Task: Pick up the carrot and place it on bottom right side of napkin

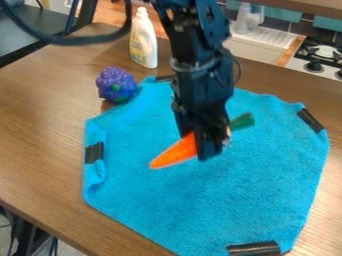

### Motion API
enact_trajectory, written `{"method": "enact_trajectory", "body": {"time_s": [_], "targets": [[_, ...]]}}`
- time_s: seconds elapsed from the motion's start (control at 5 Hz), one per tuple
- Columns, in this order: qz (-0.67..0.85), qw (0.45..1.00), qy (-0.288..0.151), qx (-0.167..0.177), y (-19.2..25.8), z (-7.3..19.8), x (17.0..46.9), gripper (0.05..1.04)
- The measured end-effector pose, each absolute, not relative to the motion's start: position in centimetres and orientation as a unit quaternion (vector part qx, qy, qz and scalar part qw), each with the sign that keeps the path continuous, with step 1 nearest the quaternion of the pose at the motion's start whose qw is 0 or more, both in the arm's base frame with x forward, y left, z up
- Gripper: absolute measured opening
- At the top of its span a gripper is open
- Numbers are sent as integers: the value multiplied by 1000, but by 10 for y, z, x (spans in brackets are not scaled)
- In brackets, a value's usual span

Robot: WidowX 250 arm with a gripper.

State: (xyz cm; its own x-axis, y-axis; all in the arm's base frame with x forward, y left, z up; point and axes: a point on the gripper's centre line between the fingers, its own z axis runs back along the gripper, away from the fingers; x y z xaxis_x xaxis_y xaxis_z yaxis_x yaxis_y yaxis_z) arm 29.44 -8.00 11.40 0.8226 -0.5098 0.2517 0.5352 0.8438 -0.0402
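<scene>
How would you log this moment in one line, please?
Gripper | holds carrot over blue napkin | orange tip toward view's lower left | bottom-right placement not done

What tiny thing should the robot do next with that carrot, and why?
Probably keep hold of the carrot and carry it toward the napkin's bottom right side. The gripper is right at the carrot's middle, but I can't tell how secure the hold is, and the carrot is over the blue napkin's upper middle, well away from its bottom right side.
</scene>
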Motion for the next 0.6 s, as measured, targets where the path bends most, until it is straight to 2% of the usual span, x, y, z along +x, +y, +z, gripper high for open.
{"method": "enact_trajectory", "body": {"time_s": [0.2,0.6], "targets": [[-294,947,-115,-54,-92,101,284,526],[-313,939,-131,-49,-104,103,269,526]]}}
